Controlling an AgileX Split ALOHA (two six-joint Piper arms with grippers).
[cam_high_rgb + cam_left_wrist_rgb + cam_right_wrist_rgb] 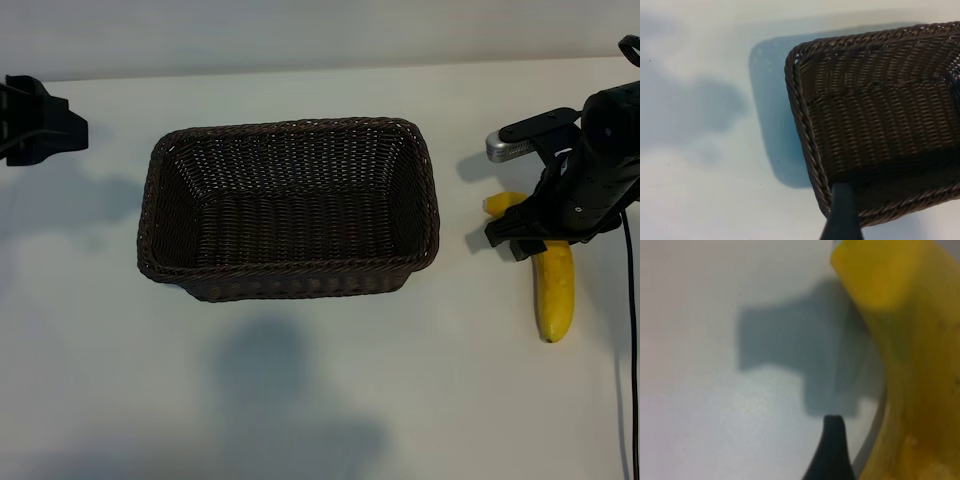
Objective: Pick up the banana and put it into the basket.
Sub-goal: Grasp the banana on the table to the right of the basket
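Directly under the right tool (530,232), spread wide, lies the banana (553,285), ungrasped.

White table (330,400), soft grey shadows across it; black cable (631,330) along right edge.

Bright, even light on my feeds, soft shadows.
The basket (288,208) throws a blurred shadow on the table (100,350); the banana (910,365) is out of focus close up.

Bright yellow banana (555,290), dark brown woven basket (290,135), white table (300,400).
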